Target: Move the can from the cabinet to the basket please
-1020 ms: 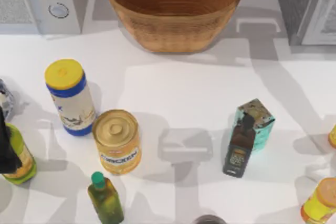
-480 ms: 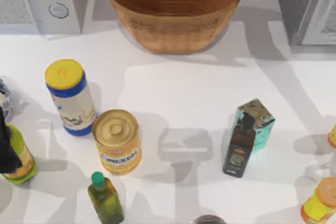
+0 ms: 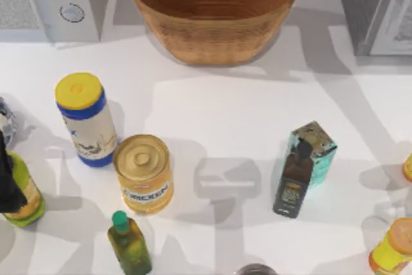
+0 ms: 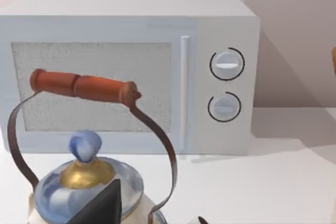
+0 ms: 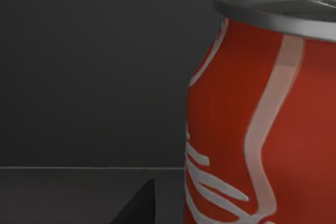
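Dark cabinet [image 3: 373, 4] walls surround the upright red can [image 5: 262, 124] in the right wrist view. Right pincer state cannot be determined. Basket [image 3: 215, 14] stands at the worktop [image 3: 219, 120] rear; left arm is parked by the kettle [image 4: 89, 187].

The yellow tin [image 3: 143, 173] reads "CHICKEN"; no other lettering is legible.

White worktop against a pale wall

The worktop [image 3: 212, 114] is plain white and smooth, crossed by soft grey shadows that fall in broad bands over its middle and far edge. Behind it a pale pinkish-beige wall [image 4: 294, 30] rises, meeting another wall at a corner, with a slanting shadow across it near the worktop.
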